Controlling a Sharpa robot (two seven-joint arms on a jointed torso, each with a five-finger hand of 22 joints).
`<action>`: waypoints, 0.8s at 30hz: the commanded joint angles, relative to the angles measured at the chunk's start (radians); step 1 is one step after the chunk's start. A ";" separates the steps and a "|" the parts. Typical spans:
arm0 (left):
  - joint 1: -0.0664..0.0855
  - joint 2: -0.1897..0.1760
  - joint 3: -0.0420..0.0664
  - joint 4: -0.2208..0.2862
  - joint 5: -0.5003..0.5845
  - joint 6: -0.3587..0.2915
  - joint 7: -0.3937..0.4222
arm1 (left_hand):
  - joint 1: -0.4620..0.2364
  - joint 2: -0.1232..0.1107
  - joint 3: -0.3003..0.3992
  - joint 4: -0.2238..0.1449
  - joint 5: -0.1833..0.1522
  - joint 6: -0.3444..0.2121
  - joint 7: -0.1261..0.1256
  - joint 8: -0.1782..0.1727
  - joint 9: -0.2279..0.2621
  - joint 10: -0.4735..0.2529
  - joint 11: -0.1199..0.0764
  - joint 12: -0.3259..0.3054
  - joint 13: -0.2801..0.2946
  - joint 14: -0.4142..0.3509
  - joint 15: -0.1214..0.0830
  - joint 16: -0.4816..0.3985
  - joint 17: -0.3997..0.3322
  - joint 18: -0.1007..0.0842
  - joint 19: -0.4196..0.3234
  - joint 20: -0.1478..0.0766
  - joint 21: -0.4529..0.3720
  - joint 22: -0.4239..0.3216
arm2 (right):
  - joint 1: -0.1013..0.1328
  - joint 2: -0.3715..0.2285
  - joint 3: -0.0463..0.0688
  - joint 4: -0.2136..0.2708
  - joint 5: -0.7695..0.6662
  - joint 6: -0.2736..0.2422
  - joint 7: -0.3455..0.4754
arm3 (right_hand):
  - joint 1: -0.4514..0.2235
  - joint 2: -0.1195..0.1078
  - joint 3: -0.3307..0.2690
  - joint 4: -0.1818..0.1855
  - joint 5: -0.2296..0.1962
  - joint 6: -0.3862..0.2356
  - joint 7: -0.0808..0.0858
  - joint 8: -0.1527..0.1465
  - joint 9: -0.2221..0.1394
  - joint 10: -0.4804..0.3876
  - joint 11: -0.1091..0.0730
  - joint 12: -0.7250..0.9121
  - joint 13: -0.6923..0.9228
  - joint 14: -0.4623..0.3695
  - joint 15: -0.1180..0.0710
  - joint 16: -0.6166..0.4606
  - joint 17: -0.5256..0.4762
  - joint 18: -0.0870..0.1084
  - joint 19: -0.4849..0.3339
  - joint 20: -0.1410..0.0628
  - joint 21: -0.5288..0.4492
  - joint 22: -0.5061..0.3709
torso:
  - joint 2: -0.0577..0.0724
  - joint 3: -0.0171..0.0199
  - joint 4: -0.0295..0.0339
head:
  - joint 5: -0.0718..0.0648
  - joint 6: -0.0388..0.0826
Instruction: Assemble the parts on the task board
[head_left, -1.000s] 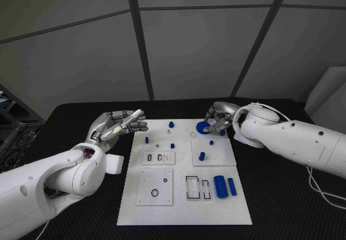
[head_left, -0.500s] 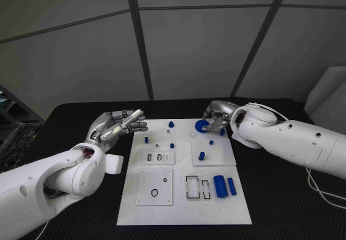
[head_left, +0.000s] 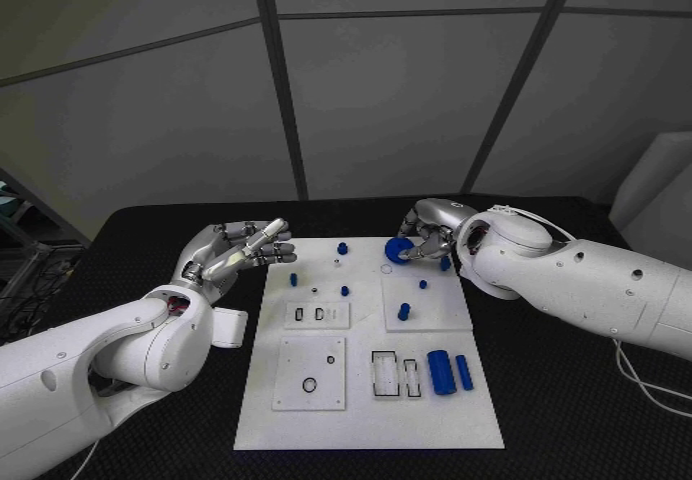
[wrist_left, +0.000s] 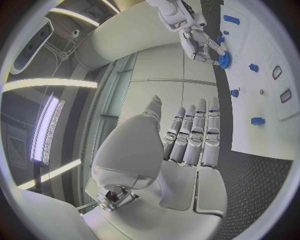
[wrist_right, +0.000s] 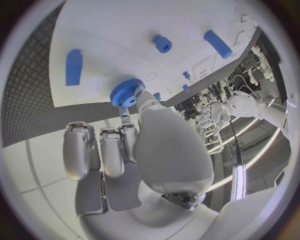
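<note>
The white task board lies in the middle of the black table. My right hand is over the board's far right corner and pinches a blue gear just above the board. My left hand hovers off the board's far left edge, fingers straight and apart, holding nothing. Small blue pegs stand on the far half of the board. A thick blue cylinder and a thinner blue bar lie near the right edge.
Raised white sub-plates with slots and holes cover the board's near and middle parts. A rectangular cut-out sits beside the cylinder. Black table surrounds the board on all sides.
My right hand has shifted slightly left and toward the far edge with the gear. The left hand has stayed put.
</note>
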 joint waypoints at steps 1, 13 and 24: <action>0.001 0.002 0.001 -0.002 -0.007 0.015 0.001 | 0.008 0.003 0.000 -0.007 -0.002 0.001 0.004 -0.004 -0.001 -0.003 0.001 -0.003 -0.001 0.002 -0.001 -0.004 0.001 -0.010 0.007 0.002 -0.001 -0.002 | 0.001 -0.002 0.001 0.040 -0.056 -0.078 0.026 | 0.000 0.007 0.009 -0.002 0.016 0.019 -0.008 -0.003 -0.002 0.008 -0.001 0.005 0.092 0.089 -0.004 0.007 0.194 -0.008 0.015 -0.001 0.007 0.077 | 0.000 0.0005 0.0006 | 0.002 0.002; 0.001 0.004 0.001 -0.010 -0.007 0.014 0.001 | 0.008 0.003 0.000 -0.007 -0.002 0.001 0.004 -0.004 -0.001 -0.003 0.001 -0.003 -0.001 0.002 -0.001 -0.004 0.001 -0.010 0.007 0.002 -0.001 -0.002 | 0.001 0.056 0.001 0.090 -0.156 -0.138 0.012 | -0.002 0.004 0.014 -0.005 0.024 0.023 -0.008 -0.007 -0.004 0.009 -0.001 0.006 0.094 0.090 -0.003 0.008 0.198 -0.011 0.023 0.000 0.014 0.093 | 0.000 -0.0019 0.0018 | 0.009 0.003; 0.001 0.004 0.001 -0.010 -0.007 0.014 0.002 | 0.008 0.003 0.000 -0.007 -0.002 0.001 0.004 -0.004 -0.001 -0.003 0.001 -0.003 -0.001 0.002 -0.001 -0.004 0.001 -0.010 0.007 0.002 -0.001 -0.002 | 0.001 0.149 -0.001 0.030 -0.168 -0.117 0.012 | -0.004 0.004 0.015 -0.005 0.024 0.023 -0.007 -0.009 -0.004 0.008 -0.001 0.005 0.093 0.090 -0.003 0.008 0.196 -0.011 0.023 0.000 0.014 0.094 | 0.000 -0.0028 0.0023 | 0.015 -0.001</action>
